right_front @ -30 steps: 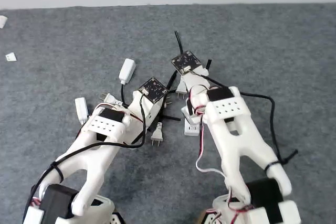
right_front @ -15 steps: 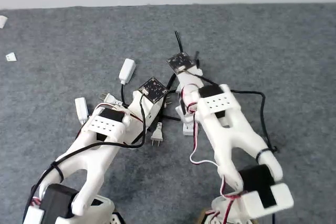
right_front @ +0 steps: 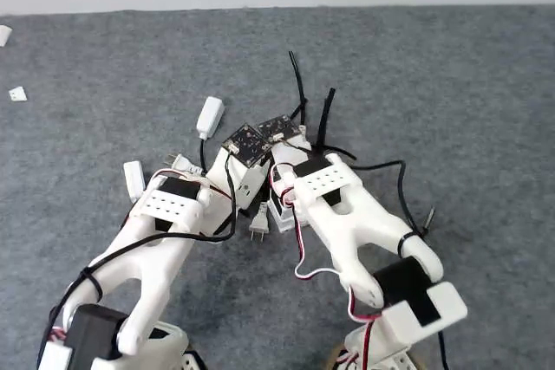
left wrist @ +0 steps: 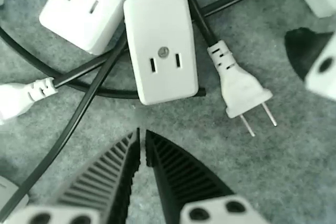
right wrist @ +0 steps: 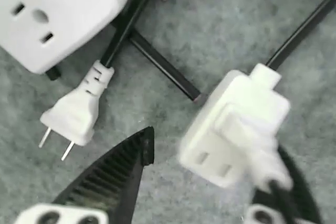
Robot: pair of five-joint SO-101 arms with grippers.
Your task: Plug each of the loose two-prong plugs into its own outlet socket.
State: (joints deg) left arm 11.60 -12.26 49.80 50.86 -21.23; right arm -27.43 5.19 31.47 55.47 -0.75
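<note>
Grey carpet [right_front: 451, 84]: left gripper [left wrist: 142, 139] closed empty just short of a socket block [left wrist: 161, 45], loose plug [left wrist: 240, 88] flat beside that block; right gripper [right wrist: 210, 161] near it, fingers [right wrist: 123, 169] spread around a second socket [right wrist: 231, 124].

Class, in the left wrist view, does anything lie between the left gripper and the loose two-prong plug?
Nothing visible does: bare carpet separates the left gripper from the plug; the socket block lies beside that line.
</note>
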